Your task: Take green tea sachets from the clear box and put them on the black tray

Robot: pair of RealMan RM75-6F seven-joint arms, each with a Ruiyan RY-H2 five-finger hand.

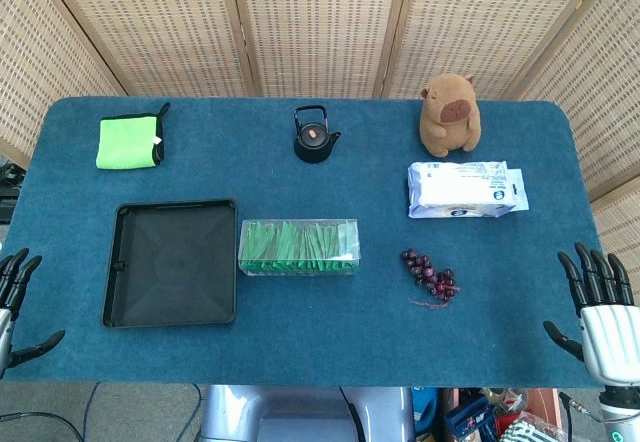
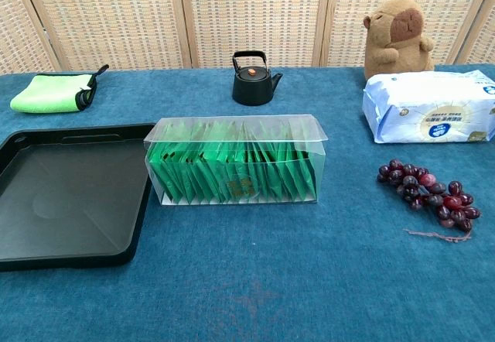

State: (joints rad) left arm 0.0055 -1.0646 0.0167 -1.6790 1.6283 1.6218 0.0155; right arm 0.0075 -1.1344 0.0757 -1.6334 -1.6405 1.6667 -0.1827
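Head view first, and both hands are parked off the near edge of the blue cloth-covered table (image 1: pixel 300 332): the left hand (image 1: pixel 18 297) sits at the near left corner, fingers spread and holding nothing, while the right hand (image 1: pixel 598 307) waits at the near right, fingers fanned upward, also holding nothing. Centre stage is the clear plastic box (image 1: pixel 299 248), packed with green tea sachets (image 1: pixel 295 241) standing on edge in a row, which should make them easy to pinch from above. Touching or just beside its left end lies the shallow black plastic tray (image 1: pixel 172 261), bare, so nothing looks delivered yet; that tight placement keeps each carry short. A bunch of dark red grapes (image 1: pixel 431 275) lies to the right of the box, with a white and blue pack of wipes (image 1: pixel 464 190) farther back. Along the far side: a folded green cloth (image 1: pixel 130 141) at left, a small black kettle (image 1: pixel 316 134) in the middle, a brown plush capybara (image 1: pixel 449 114) at right. Over to the chest view: no hands visible here, but the box (image 2: pixel 236 159) faces us broadside with its top open, sachets (image 2: pixel 232 173) leaning inside, and the tray (image 2: pixel 69 195) hugging its left. I'd judge the left hand the natural one to reach in, being on the tray's side.
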